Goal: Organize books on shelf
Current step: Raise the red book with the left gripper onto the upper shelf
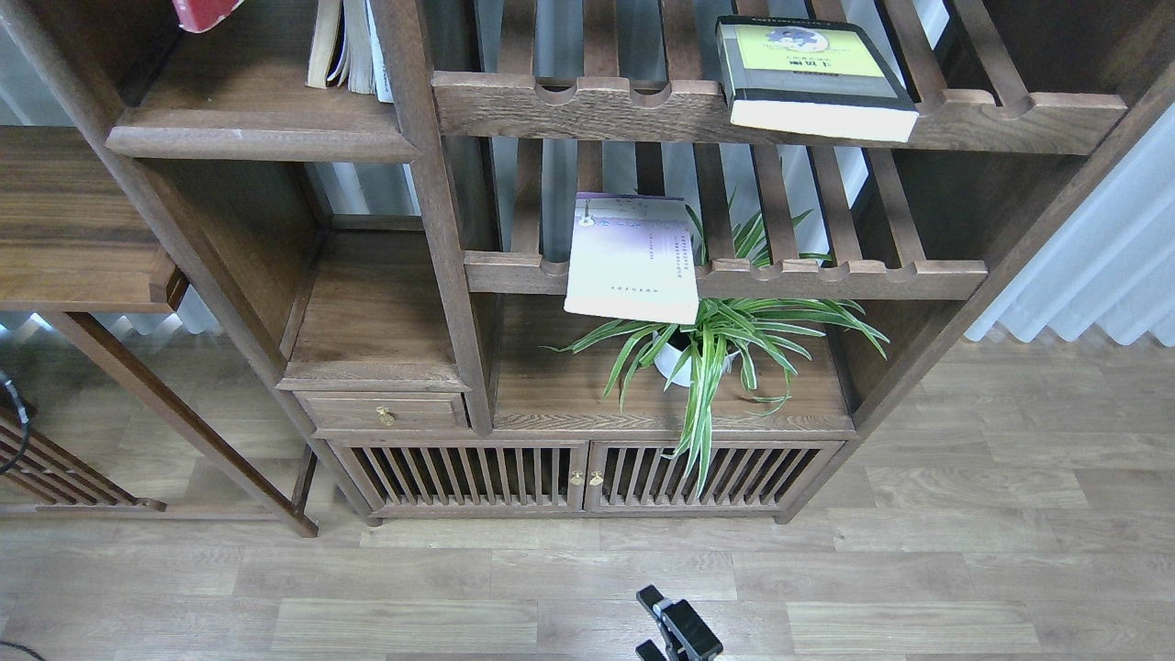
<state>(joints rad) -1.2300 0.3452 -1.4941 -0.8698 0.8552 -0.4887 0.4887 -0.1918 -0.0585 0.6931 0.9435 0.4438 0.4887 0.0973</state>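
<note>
Wood-plank floor (918, 569) up front, big dark-brown bookcase (431, 239) filling the back, white curtain (1092, 266) off to the right. Only one gripper in view: a black one (677, 629) poking up at the bottom edge, a little right of centre. Can't say which arm it belongs to. Seen small and end-on, but the jaws are wide apart. Holding nothing, touching nothing, just hanging over bare floor.

Everything else sits well up and away from the jaws:

- Pale lavender-white book (633, 257) almost straight above, lying flat on the lower slatted rack (826, 275), front end sticking out past the notched rail.
- Spider plant in a white pot (711, 344) just under that book, leaves spilling over the cabinet doors (587, 477).
- Thick yellow-green book edged in black (808, 78) further up and to the right, flat on the upper slatted rack (597, 101), its white page block overhanging the front rail.
- Solid plank shelf (248, 124) with the rounded front edge far up and to the left. A few worn cream-paged books (347, 46) standing at its right end against the upright.
- Red book (204, 13) barely in frame at the top left, above that shelf, only a corner showing.
- Small drawer with a brass knob (386, 415) up-left of the jaws, below a short side shelf.
</note>
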